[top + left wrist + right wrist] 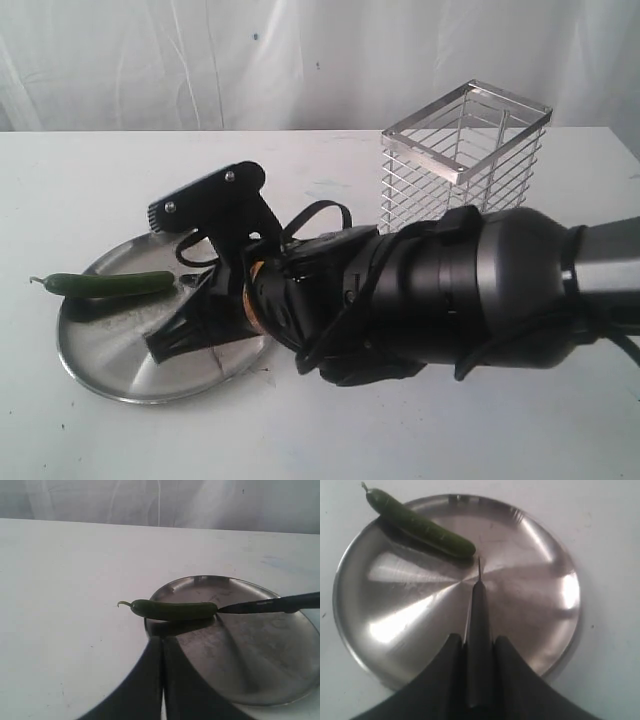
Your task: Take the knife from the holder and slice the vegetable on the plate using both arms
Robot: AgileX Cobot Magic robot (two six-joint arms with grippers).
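Observation:
The dark green vegetable (110, 284) (172, 610) (420, 526) lies across the far left rim of the steel plate (110, 370) (260, 665) (530, 580), its curled stem poking past the edge. My right gripper (479, 640) (185, 325) is shut on the knife (480, 615) (270, 604) by its black handle. The blade hangs over the plate, its tip just short of the vegetable's blunt end. My left gripper (162, 641) is shut and empty, close to the plate's rim beside the vegetable; the exterior view does not show it. The wire holder (462, 160) stands at the back right.
The bulky right arm (480, 290) stretches from the right edge across the white table (80, 180) to the plate, in front of the holder. A white curtain (200, 60) hangs behind the table.

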